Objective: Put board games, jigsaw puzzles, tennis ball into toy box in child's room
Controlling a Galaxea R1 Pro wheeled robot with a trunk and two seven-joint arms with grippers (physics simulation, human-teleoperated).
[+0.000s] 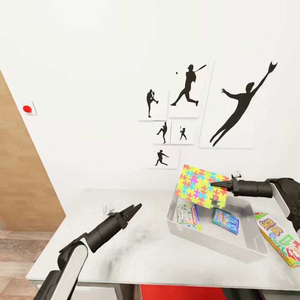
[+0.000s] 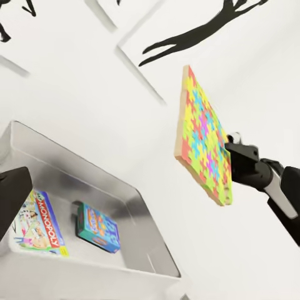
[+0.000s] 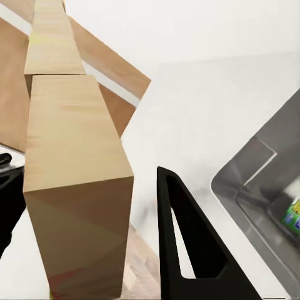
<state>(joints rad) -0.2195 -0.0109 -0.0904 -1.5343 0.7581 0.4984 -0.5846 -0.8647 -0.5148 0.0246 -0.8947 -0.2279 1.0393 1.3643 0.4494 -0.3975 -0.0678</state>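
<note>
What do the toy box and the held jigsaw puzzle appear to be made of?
The toy box looks like light grey plastic or metal with a glossy finish: its walls carry soft reflections. The jigsaw puzzle, held in the right gripper, looks like printed card on a wooden backing: plain tan wood-like edge in the right wrist view.

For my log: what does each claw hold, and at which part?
Right claw grips the jigsaw puzzle by its edge, above the toy box. Left claw holds nothing.
</note>
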